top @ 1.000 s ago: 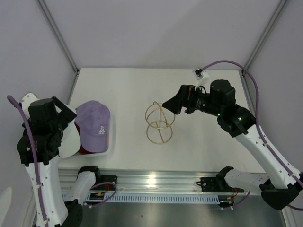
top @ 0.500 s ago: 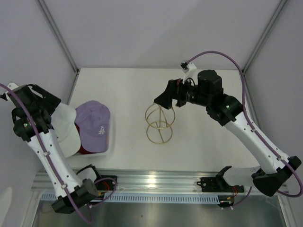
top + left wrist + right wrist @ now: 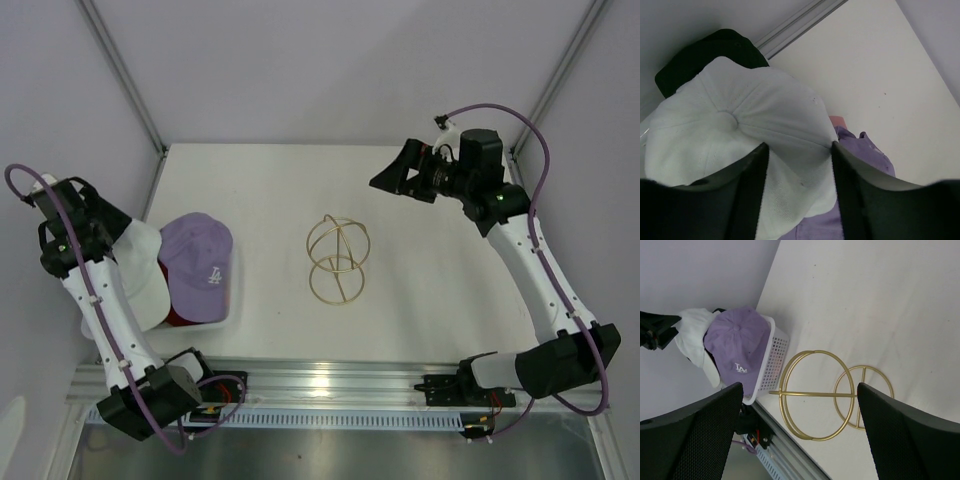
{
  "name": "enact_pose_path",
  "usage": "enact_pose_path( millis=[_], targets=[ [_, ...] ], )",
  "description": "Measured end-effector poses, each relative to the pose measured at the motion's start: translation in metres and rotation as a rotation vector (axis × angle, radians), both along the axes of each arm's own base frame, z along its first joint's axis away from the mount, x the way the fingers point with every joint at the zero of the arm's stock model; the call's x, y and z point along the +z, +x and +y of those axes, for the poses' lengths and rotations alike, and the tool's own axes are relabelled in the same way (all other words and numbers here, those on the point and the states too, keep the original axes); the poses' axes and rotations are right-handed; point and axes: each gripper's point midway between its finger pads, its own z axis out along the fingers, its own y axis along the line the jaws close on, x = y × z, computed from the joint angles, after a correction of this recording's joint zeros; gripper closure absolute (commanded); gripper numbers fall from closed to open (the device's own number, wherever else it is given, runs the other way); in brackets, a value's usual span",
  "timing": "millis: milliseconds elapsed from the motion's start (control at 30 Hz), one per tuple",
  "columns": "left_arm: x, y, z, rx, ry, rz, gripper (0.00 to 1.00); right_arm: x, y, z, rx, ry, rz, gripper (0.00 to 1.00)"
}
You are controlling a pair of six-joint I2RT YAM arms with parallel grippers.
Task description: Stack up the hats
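Left hand (image 3: 799, 150) straddles the crown of the white cap (image 3: 740, 125), one finger each side; can't tell if clenched. That cap is at the left of the white tray (image 3: 233, 292), touching the lavender cap (image 3: 197, 258). Red cap (image 3: 178, 318) underneath, black cap (image 3: 710, 50) behind. Right hand (image 3: 383, 182) released, empty, raised over the worktop (image 3: 270, 180) at far right. Gold wire stand (image 3: 338, 258) mid-worktop.

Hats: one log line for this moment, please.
left gripper astride white cap, grip unclear | right gripper open, empty | lavender cap atop tray
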Motion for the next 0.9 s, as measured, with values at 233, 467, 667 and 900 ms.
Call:
enact_pose_path(
  millis=[233, 467, 667, 900],
  targets=[
    [-0.008, 0.009, 0.005, -0.029, 0.014, 0.016, 0.90, 0.014, -0.006, -0.005, -0.025, -0.003, -0.047, 0.01],
    [-0.006, 0.011, 0.002, -0.073, 0.025, 0.015, 0.99, 0.011, -0.004, -0.010, -0.057, -0.019, -0.038, 0.00],
    [0.037, 0.005, -0.018, -0.151, 0.051, -0.064, 0.99, 0.008, -0.003, -0.012, -0.064, -0.030, -0.035, 0.00],
    [0.128, 0.005, -0.108, -0.471, 0.150, -0.248, 0.99, 0.009, 0.000, -0.013, -0.064, -0.034, -0.039, 0.00]
  ],
)
